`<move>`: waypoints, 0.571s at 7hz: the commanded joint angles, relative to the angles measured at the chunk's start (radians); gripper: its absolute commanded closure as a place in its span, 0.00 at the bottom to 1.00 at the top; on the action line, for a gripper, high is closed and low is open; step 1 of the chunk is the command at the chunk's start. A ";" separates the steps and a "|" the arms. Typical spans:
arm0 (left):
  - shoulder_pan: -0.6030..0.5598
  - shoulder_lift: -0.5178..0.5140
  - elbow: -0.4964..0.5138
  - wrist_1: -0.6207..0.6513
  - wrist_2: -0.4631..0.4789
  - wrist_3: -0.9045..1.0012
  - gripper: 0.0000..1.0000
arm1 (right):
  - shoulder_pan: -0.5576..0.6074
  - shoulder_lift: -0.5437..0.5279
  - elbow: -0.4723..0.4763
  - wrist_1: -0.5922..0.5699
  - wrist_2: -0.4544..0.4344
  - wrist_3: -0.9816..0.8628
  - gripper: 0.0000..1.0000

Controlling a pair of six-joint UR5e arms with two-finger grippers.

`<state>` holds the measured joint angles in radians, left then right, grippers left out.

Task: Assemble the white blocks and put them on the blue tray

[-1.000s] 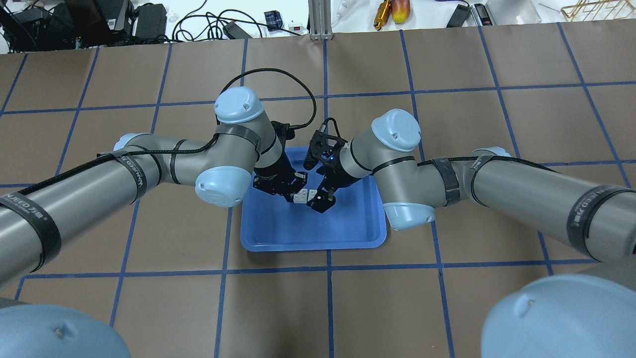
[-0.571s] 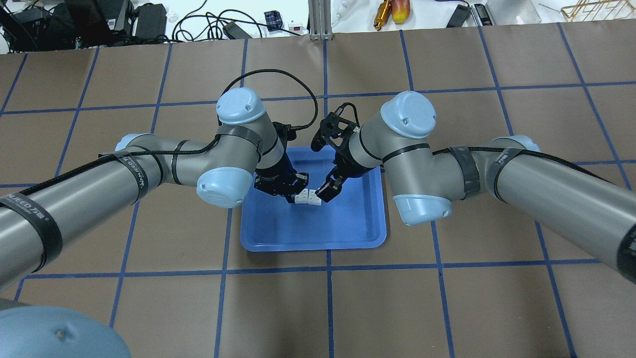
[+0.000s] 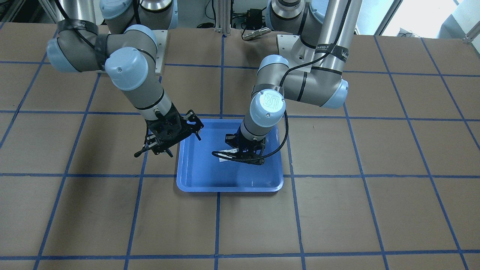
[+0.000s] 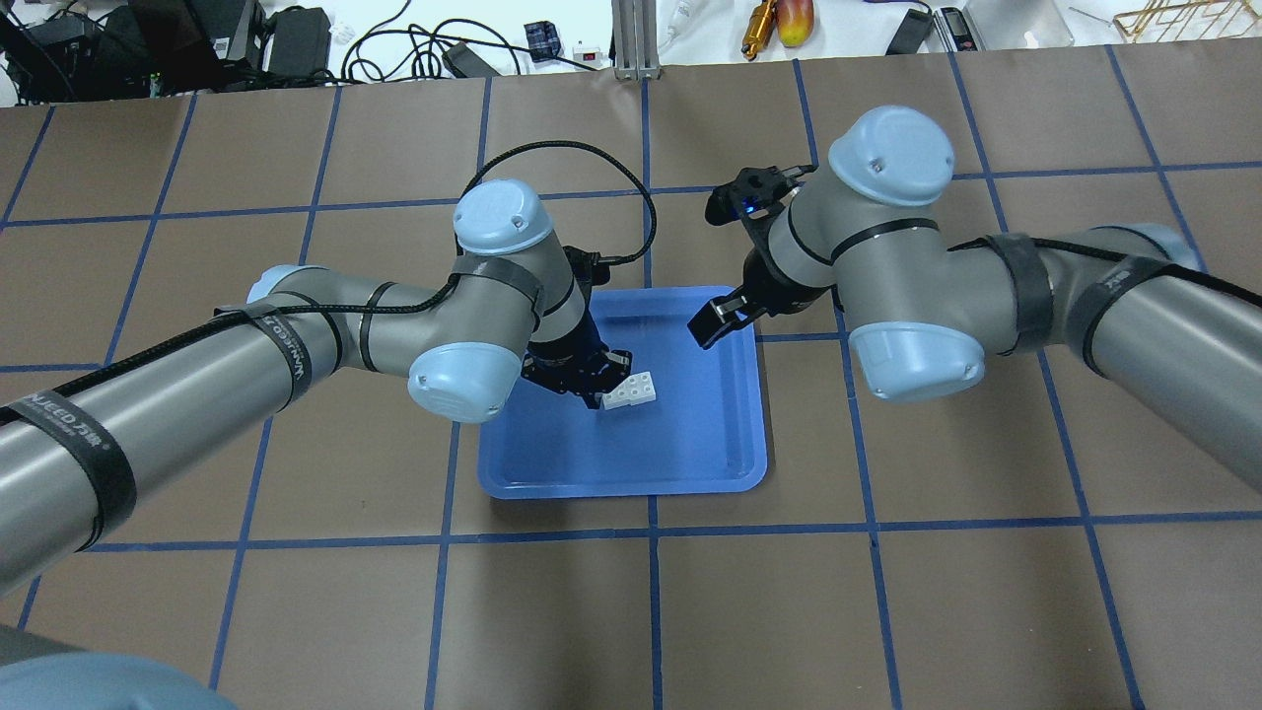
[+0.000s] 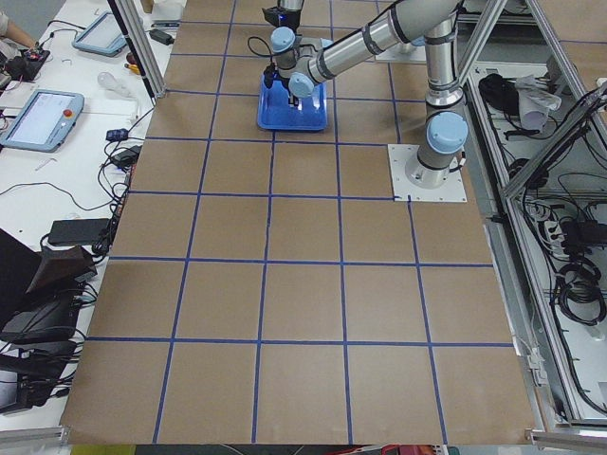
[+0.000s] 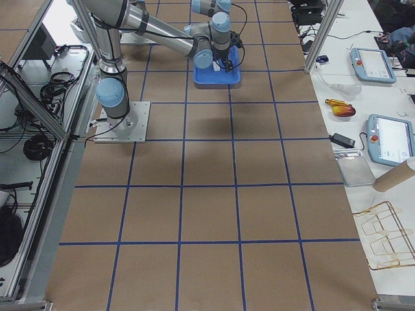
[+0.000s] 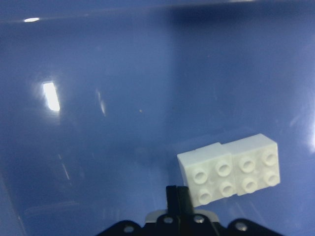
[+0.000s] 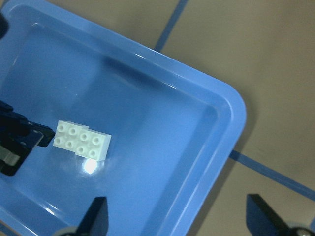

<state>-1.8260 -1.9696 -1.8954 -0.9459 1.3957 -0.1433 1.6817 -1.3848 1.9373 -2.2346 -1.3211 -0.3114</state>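
The two white blocks [image 4: 632, 391] are joined into one short oblong, studs up, on the floor of the blue tray [image 4: 621, 490]. My left gripper [image 4: 603, 383] is shut, empty, beside their left end; the other end lies free. They also show in the left wrist view [image 7: 229, 169], in the right wrist view [image 8: 82, 139] and half hidden in the front view [image 3: 225, 156]. My right gripper [image 4: 712, 323] is open and empty, raised over the tray's far right corner. Its fingers frame the tray rim [image 8: 231, 105].
The brown table has a blue tape grid [image 4: 651, 528]. Cables, a power brick and tools [image 4: 779, 25] lie along the far edge, beyond the mat. The two arms' elbows [image 4: 912, 345] hang over the table on either side of the tray.
My right gripper has drawn back up and to the far right. My left gripper has moved a little right, still shut, beside the joined blocks.
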 commanded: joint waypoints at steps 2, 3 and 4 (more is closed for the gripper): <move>0.002 0.012 0.004 0.001 0.000 0.011 1.00 | -0.075 -0.051 -0.105 0.235 -0.093 0.206 0.00; 0.007 0.000 0.007 0.003 0.002 0.022 1.00 | -0.089 -0.075 -0.145 0.328 -0.127 0.304 0.00; 0.014 0.011 0.018 -0.002 0.006 0.022 1.00 | -0.108 -0.120 -0.171 0.430 -0.145 0.313 0.00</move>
<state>-1.8189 -1.9632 -1.8865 -0.9450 1.3982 -0.1250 1.5938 -1.4617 1.8016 -1.9158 -1.4362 -0.0483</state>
